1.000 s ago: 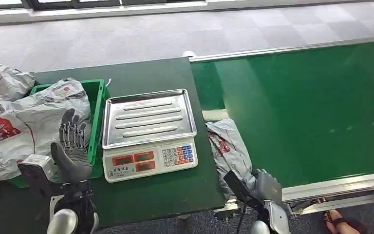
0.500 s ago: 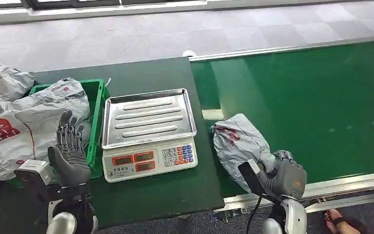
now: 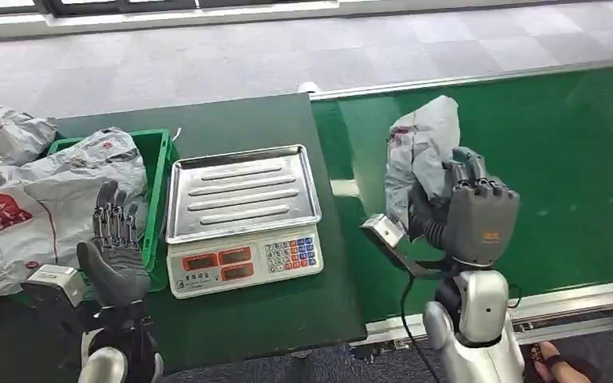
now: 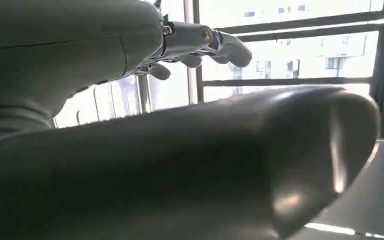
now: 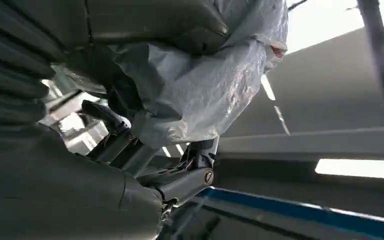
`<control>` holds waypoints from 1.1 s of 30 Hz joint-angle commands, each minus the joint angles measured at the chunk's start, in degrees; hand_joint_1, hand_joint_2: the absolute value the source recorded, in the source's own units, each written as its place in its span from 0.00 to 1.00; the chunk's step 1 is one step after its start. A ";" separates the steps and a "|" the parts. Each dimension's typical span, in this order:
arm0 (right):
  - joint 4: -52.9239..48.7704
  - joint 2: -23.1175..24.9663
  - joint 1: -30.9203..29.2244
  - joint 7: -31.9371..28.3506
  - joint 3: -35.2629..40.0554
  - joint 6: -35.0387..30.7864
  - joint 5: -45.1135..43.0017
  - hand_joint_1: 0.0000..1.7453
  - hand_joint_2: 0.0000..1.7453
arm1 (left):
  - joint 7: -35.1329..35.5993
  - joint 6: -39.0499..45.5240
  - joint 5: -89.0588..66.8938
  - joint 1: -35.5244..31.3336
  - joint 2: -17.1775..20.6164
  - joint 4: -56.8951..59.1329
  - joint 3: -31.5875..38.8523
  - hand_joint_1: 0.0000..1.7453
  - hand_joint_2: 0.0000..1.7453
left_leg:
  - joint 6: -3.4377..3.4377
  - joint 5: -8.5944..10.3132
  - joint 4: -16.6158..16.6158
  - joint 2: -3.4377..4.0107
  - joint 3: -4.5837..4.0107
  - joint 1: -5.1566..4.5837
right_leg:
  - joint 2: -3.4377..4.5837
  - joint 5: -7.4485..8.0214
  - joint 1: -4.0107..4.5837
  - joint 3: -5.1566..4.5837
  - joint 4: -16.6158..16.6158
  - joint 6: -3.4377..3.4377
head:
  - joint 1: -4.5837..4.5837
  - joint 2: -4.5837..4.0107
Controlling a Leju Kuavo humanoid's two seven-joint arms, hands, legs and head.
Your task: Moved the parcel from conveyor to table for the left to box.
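Above the conveyor [image 3: 527, 159], your right hand [image 3: 472, 211] grips the parcel [image 3: 419, 148], lifted clear of the belt.

You're carrying a soft, crinkly poly bag, probably light and slippery, so grip the bunched middle. Bare table [image 3: 263, 319] lies past the scale [image 3: 243, 215]; mind its tray edge. Your left hand [image 3: 116, 255] waits, fingers spread, beside the green bin [image 3: 160, 159].
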 commanded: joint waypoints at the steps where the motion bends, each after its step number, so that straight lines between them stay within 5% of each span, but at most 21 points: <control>1: 12.22 -1.39 -14.66 -1.10 13.87 2.95 -1.11 1.00 1.00 | -0.76 0.00 1.73 -2.99 1.44 5.01 -1.84 0.00 0.00 | 0.10 0.06 -0.08 0.22 -0.01 -0.05 | 0.39 0.16 -0.04 -0.11 -0.07 -0.06 | 0.02 0.00; 8: 22.07 0.31 -20.86 -3.15 20.39 2.36 -1.43 1.00 1.00 | -0.66 0.44 2.66 -3.84 1.56 5.11 -2.23 0.00 0.00 | 0.07 0.15 -0.04 0.03 -0.08 -0.03 | 0.14 0.18 -0.03 -0.10 -0.02 -0.06 | 0.02 0.00; 15: 46.49 7.21 -30.17 -7.74 31.24 -5.90 -8.29 1.00 1.00 | -0.84 1.66 5.52 -4.46 3.54 4.65 -2.40 0.00 0.00 | 0.01 0.18 -0.14 0.41 -0.40 -0.02 | 0.58 0.33 -0.02 -0.18 -0.02 -0.16 | 0.00 0.00; 33: 60.15 10.53 -30.17 -11.74 27.66 -10.10 -8.87 1.00 1.00 | -0.77 1.60 6.98 -7.93 4.25 7.07 -4.52 0.00 0.00 | -0.09 0.34 -0.06 -0.24 -0.24 0.01 | -0.05 0.24 0.02 -0.26 0.05 -0.17 | 0.00 0.00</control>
